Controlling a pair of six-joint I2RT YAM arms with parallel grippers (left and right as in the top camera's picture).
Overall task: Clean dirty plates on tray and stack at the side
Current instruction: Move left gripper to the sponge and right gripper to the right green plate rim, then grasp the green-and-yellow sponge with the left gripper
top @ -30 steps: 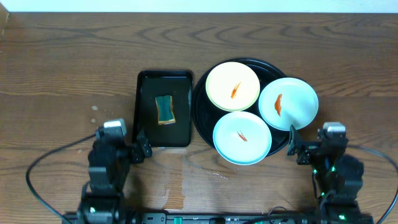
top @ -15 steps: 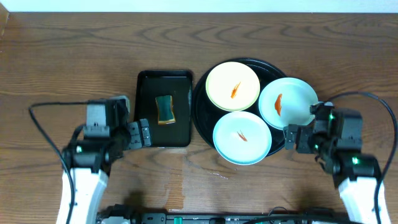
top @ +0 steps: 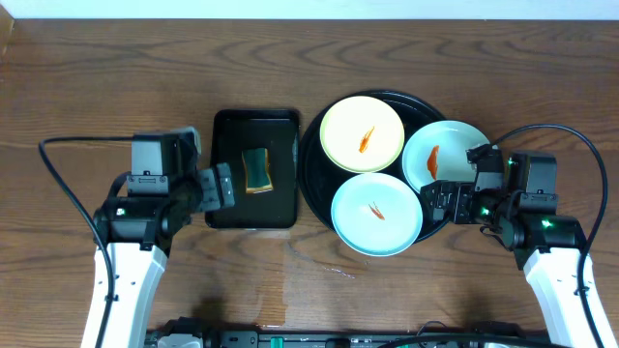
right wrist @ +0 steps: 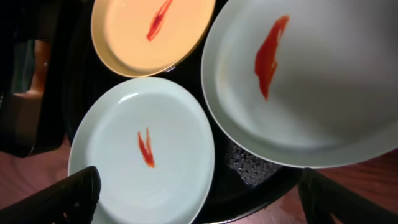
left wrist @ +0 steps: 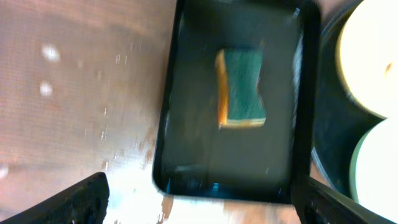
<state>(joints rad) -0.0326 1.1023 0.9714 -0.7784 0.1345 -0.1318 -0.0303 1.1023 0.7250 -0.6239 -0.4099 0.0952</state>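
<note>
Wood table [top: 97, 97]: your left gripper [top: 221, 185] spread wide, empty, at small tray [top: 253, 121] edge; right gripper [top: 441, 200] spread wide, empty, at right mint plate [top: 455, 145] on round tray [top: 311, 181].

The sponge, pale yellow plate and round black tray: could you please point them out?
sponge [left wrist: 242, 87], left wrist view, green top.
pale yellow plate [top: 343, 130], overhead view, bare left side.
round black tray [top: 311, 174], overhead view, left edge.

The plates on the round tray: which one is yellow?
The back plate on the black tray, farthest from the robot. It alone is pale yellow; the front plate and the right plate are mint-blue.
</note>
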